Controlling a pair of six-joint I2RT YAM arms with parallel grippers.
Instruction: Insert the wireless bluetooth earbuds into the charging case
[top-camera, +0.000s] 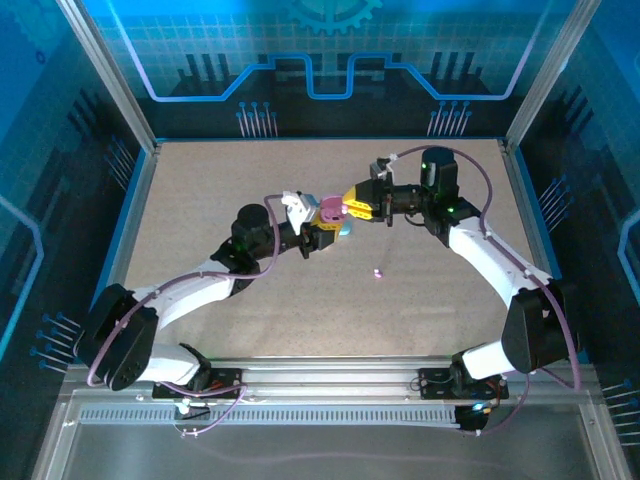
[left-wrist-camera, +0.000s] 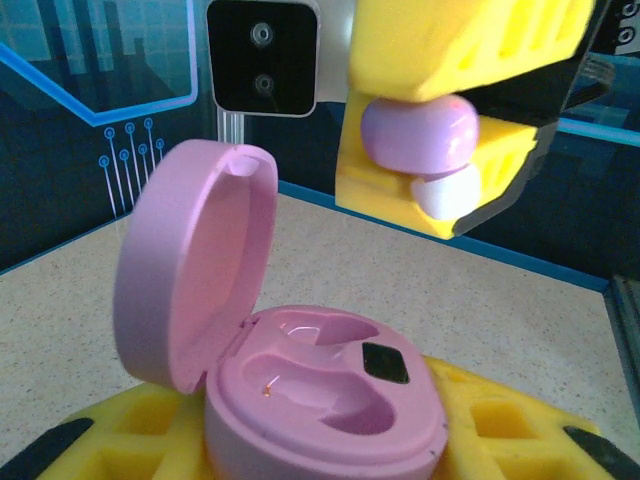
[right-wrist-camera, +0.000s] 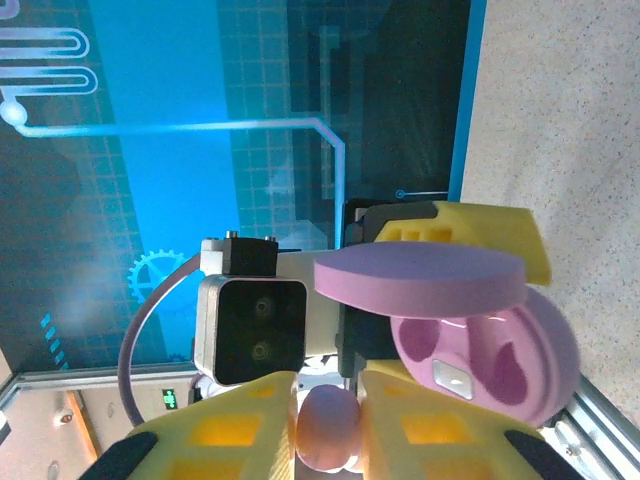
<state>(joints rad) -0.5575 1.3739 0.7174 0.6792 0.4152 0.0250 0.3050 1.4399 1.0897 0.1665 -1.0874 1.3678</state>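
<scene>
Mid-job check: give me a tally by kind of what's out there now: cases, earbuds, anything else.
Charging cases: 1, the pink charging case, lid open, in the left gripper.
Earbuds: 2, the pinkish-purple earbud in the right gripper and a loose earbud on the table.
Unidentified: 1, a light-blue bit beneath the grippers.
Total: 4

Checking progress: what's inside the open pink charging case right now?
Both wells of the charging case are empty, with a small dark square between them. The nearer well's deepest part is hidden by its rim. The right gripper holds an earbud above.
</scene>
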